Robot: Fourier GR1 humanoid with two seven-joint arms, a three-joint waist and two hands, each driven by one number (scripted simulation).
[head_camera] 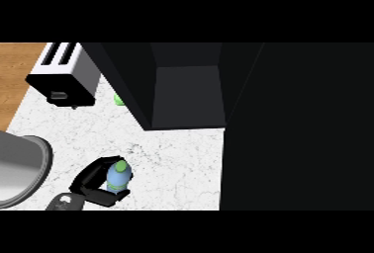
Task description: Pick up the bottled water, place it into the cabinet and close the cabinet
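The bottled water (118, 176), pale blue with a green cap and a green band, lies tilted over the white marbled counter (175, 163) at the lower left. My left hand (92, 185) comes in from the bottom edge and is curled round it, fingers above and below the bottle. The black cabinet (186, 89) stands at the back centre with its dark inside facing me. Its open door (300, 128) is a wide black panel filling the right side. The hand and bottle are in front of the cabinet and to its left, a short way off. My right hand is not in view.
A black and white toaster (64, 74) stands at the back left. A small green thing (118, 99) peeks out beside the cabinet's left wall. A grey metal basin rim (29, 168) curves along the left edge. Wood flooring (18, 74) shows beyond the counter.
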